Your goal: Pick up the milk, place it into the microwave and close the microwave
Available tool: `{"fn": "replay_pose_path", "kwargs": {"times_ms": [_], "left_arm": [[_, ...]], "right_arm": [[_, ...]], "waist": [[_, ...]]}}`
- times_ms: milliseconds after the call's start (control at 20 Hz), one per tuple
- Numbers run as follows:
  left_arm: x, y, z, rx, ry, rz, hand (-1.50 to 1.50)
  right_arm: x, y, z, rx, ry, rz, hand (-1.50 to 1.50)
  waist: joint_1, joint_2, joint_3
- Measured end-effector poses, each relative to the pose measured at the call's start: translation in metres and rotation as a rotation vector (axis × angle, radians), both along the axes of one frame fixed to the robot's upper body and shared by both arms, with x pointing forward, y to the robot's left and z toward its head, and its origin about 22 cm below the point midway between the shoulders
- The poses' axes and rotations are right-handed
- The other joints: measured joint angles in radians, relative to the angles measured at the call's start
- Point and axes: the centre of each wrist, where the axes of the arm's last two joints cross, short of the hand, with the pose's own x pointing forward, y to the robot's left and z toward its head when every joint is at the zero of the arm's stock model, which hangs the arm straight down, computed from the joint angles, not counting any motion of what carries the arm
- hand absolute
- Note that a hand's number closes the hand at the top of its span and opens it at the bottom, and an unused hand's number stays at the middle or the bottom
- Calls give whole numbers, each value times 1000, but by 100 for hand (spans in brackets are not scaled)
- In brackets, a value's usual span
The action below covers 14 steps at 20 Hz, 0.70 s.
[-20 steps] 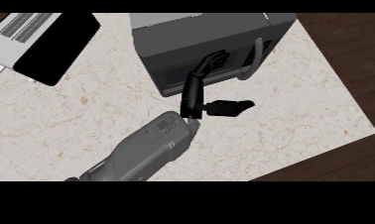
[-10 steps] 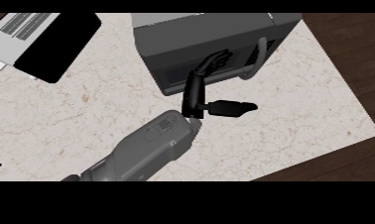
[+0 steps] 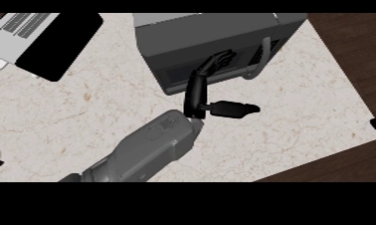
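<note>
The dark grey microwave [image 3: 220,35] stands at the back of the counter, its door shut and its handle [image 3: 258,59] on the right. No milk shows anywhere. My left hand [image 3: 197,89] reaches up from the lower left. Its fingers [image 3: 217,62] lie against the door just left of the handle, and the thumb [image 3: 235,109] sticks out to the right over the counter. The hand is open and holds nothing. Only a black sliver of my right hand [image 3: 373,122] shows at the right edge.
A black and white appliance [image 3: 51,40] lies at the back left of the counter. Bare marble counter [image 3: 308,119] spreads in front of the microwave and to its right. The counter's edge runs diagonally along the right side, with dark wooden floor [image 3: 352,40] beyond.
My left hand's fingers have shifted very slightly along the microwave door. The door and everything else stay as they were.
</note>
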Motion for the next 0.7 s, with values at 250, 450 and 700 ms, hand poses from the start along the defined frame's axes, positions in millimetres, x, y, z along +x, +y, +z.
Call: {"fn": "replay_pose_path", "kwargs": {"times_ms": [250, 450, 700], "left_arm": [[0, 0, -1, -9, -4, 1, -150], [1, 1, -2, -14, -12, 6, -150], [1, 1, -3, -25, -18, 14, -150]], "right_arm": [[6, 2, -14, 108, 73, 63, -150], [11, -1, -17, 148, 109, 92, -150], [16, -8, -17, 185, 133, 117, -150]], "waist": [[-1, 1, -1], [-4, 1, -1], [-9, 1, 0]]}}
